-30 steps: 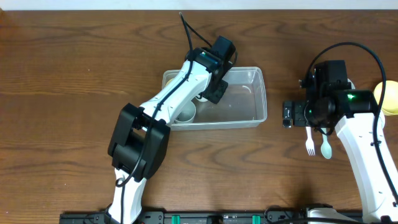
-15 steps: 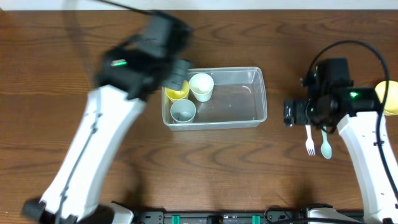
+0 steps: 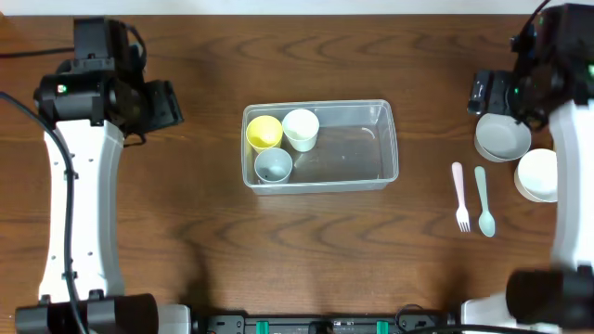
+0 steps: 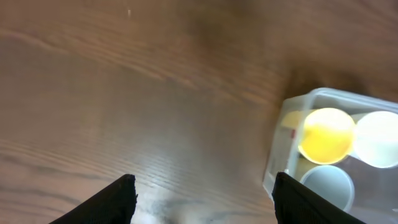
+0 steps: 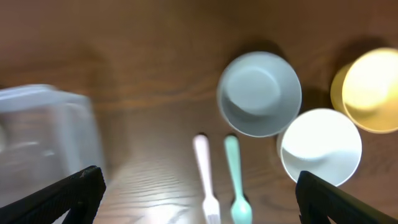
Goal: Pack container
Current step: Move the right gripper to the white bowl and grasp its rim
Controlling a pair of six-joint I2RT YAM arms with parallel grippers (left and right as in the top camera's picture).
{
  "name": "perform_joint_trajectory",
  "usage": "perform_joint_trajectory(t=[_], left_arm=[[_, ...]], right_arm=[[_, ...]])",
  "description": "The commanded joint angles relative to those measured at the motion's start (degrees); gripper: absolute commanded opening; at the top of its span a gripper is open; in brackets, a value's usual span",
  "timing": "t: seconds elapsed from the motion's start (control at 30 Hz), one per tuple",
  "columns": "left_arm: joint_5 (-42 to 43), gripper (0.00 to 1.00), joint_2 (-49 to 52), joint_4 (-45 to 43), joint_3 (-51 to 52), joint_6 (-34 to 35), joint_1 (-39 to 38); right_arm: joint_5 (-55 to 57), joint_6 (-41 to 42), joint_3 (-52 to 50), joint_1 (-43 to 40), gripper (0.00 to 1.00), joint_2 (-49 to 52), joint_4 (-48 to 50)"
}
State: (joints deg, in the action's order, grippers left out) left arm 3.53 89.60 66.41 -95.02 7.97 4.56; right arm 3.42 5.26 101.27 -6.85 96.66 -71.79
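The container (image 3: pixel 357 153) is sitting mid-frame in the overhead view, with three cups (image 3: pixel 273 165) standing at its left end. The left gripper (image 4: pixel 205 199) is hovering at upper left and the right gripper (image 5: pixel 202 194) at upper right near the bowls (image 3: pixel 502 137). Both are holding their fingers wide apart, empty.

Wooden table (image 3: pixel 139 250): container (image 3: pixel 357 156), bowls (image 3: pixel 502 137), fork (image 3: pixel 460 197), spoon (image 3: pixel 484 200)

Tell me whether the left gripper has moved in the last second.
Yes. The left gripper has pulled away from above the container and now sits far off its image-left end in the overhead view.
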Motion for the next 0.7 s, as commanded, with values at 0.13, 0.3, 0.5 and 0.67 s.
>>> perform_joint_trajectory(t=[0.13,0.3,0.5,0.67], left_arm=[[2.1,0.72,0.42,-3.06,7.52,0.94,0.5],[2.1,0.71,0.42,-3.34,9.53,0.94,0.52],[2.1,0.72,0.42,-3.8,9.53,0.94,0.5],[2.1,0.71,0.42,-3.76,9.53,0.94,0.5]], right_arm=[[4.76,-5.42,0.17,-3.39,0.99,15.91,3.21],[4.96,-5.79,0.17,-3.89,0.99,24.46,5.81],[4.96,-5.77,0.17,-4.02,0.94,30.47,7.28],[4.94,-5.75,0.15,-4.02,0.75,32.5,7.23]])
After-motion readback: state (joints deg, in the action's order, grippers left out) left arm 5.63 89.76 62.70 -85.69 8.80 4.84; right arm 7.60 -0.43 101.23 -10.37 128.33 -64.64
